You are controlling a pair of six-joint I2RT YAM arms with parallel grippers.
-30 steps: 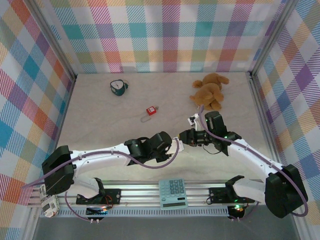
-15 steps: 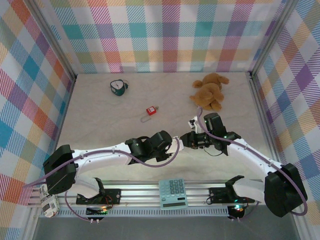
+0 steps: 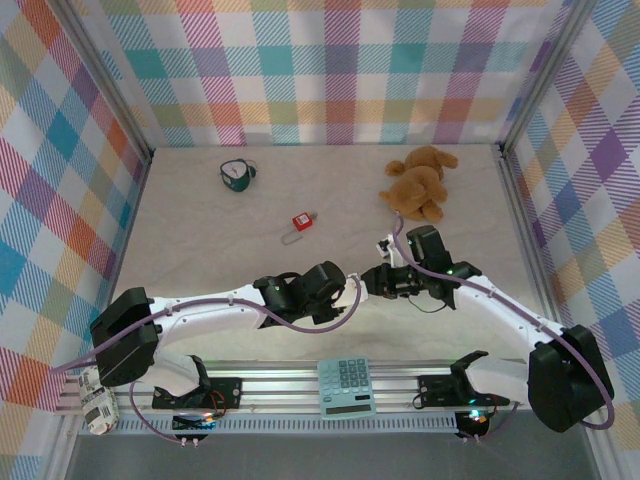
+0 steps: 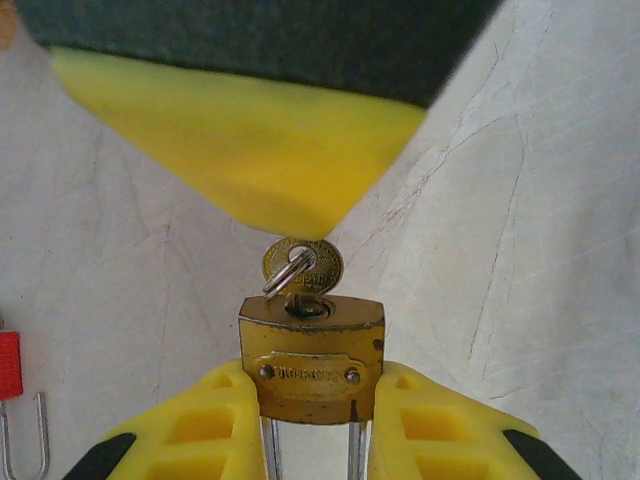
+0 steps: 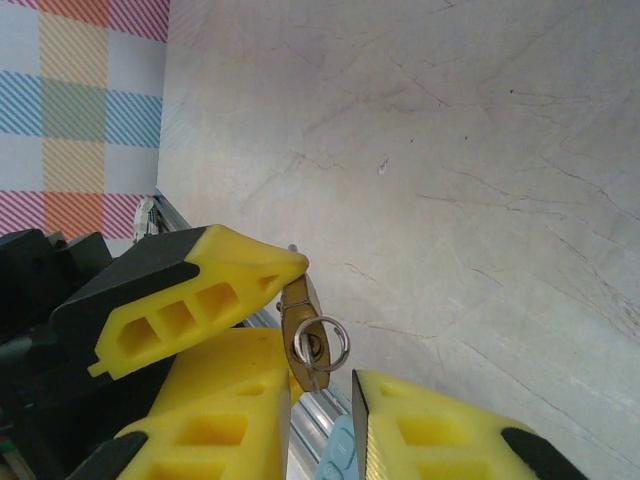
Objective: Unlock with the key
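Brass padlock (image 4: 312, 352), pinched in our left gripper (image 4: 313, 378), held its key (image 4: 303, 265) head toward the right gripper (image 5: 320, 368), whose fingers (image 5: 430, 432) flanked it; whether pinching, we couldn't tell.

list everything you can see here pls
brass padlock: 1, brass, clamped in left gripper
key: 1, brass, ringed, in that padlock's keyhole
red padlock: 1, red, mid table
teddy: 1, brown, far right
teal object: 1, teal, far left, kind unclear
calculator: 1, grey-blue, on near rail
table: 1, beige
left gripper: 1, yellow, shut on brass padlock
right gripper: 1, yellow, either side of key, grip unclear
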